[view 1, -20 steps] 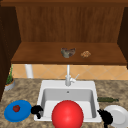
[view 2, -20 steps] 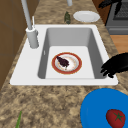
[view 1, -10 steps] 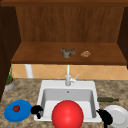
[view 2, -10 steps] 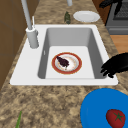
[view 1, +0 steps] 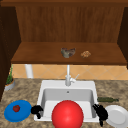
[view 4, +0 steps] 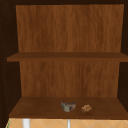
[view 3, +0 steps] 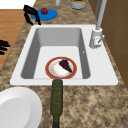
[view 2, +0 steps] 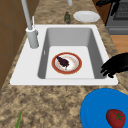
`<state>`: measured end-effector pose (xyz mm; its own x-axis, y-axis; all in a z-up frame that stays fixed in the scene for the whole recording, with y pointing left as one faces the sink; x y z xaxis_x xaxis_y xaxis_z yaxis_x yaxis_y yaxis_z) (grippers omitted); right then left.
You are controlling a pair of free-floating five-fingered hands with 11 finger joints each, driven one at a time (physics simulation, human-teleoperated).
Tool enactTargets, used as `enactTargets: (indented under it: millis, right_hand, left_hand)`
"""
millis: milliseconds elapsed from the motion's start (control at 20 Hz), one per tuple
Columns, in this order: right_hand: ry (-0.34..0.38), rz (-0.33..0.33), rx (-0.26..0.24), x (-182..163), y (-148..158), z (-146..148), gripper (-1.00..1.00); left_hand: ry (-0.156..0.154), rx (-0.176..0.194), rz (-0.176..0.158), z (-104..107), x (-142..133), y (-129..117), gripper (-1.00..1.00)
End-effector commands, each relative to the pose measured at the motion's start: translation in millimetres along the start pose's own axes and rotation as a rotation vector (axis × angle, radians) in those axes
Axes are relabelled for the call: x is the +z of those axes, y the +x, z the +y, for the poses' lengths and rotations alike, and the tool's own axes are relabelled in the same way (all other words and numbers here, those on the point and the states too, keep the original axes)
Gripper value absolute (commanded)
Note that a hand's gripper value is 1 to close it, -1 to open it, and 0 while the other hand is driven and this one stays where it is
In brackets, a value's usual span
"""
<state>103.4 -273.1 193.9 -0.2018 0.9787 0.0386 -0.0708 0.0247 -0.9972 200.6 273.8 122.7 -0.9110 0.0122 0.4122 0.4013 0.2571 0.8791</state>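
The left hand point(view 1: 36, 110) hangs at the sink's point(view 1: 67, 87) front left corner, between the white rim and the blue plate point(view 1: 17, 111) that carries a tomato point(view 1: 16, 108). In the left side view it point(view 2: 117, 65) hovers over the rim with its fingers curled downward and nothing between them, so it grips nothing; the plate lies just beside it at about 9 o'clock in the front view, the nearest thing to it.

The right hand point(view 1: 100, 112) mirrors it at the sink's front right corner, just beside the white plate point(view 1: 117, 116) at its 3 o'clock. Its fingers point forward and look relaxed; it holds nothing.

Down in the basin rests a red-rimmed dish point(view 2: 66, 63) with a dark scrap of food on it, probably set there for washing. In the front view a red ball point(view 1: 67, 115) stands in front of that spot.

A green bottle point(view 3: 56, 98) lies on its side on the table at the sink's right edge, at 12 o'clock from the white plate. The tap point(view 1: 68, 76) rises behind the basin. On the shelf point(view 1: 45, 53) above sit a grey lump point(view 1: 67, 52) and a brown lump point(view 1: 85, 54).
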Motion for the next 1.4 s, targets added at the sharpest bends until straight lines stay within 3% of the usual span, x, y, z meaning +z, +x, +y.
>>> enactTargets:
  millis: [0, 600, 1350]
  right_hand:
    - [-0.050, -0.001, 0.010, -28.3, 16.9, -5.1, -1.00]
    - [-0.099, 0.010, 0.015, -121.3, 49.3, -36.5, -1.00]
    - [-0.072, 0.011, 0.008, -234.1, 69.9, -98.2, -1.00]
  left_hand:
    - [0.000, 0.000, 0.000, 0.0, 0.0, 0.0, 0.00]
    - [0.000, 0.000, 0.000, 0.0, 0.0, 0.0, 0.00]
    - [0.000, 0.000, 0.000, 0.0, 0.0, 0.0, 0.00]
